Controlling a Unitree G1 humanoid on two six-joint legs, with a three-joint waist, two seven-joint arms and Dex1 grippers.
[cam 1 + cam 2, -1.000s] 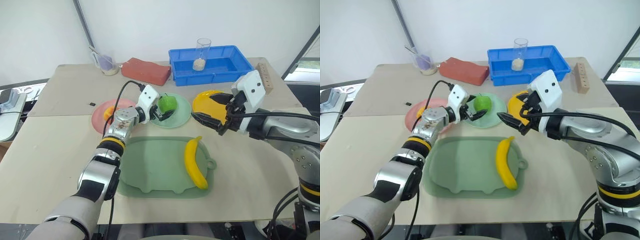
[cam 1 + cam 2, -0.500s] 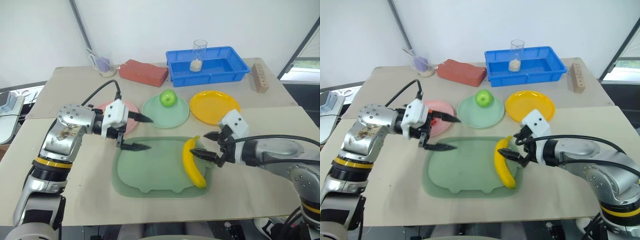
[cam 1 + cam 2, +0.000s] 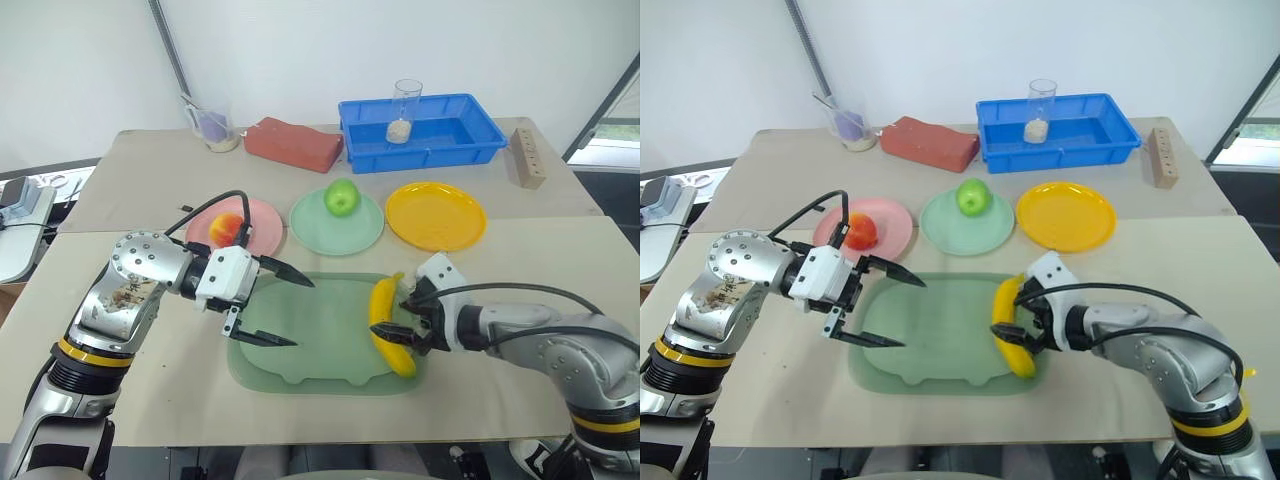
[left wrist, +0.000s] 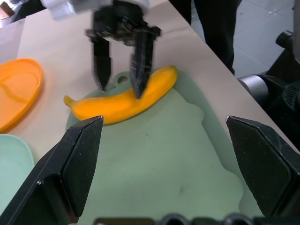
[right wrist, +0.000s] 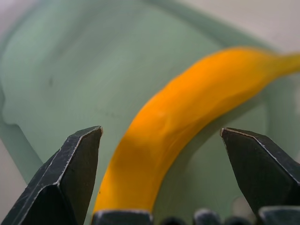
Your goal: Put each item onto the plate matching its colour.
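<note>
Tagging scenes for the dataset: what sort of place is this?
Probably a robot test bench in a lab or workshop, not a home. The table is covered in plain board, toy fruit sits on coloured plates, like the green apple, and props like a blue bin line the back by a bare white wall.

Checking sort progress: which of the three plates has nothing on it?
The yellow plate, rightmost in the row. The pink plate holds the red-orange fruit; the green plate holds the green apple.
</note>
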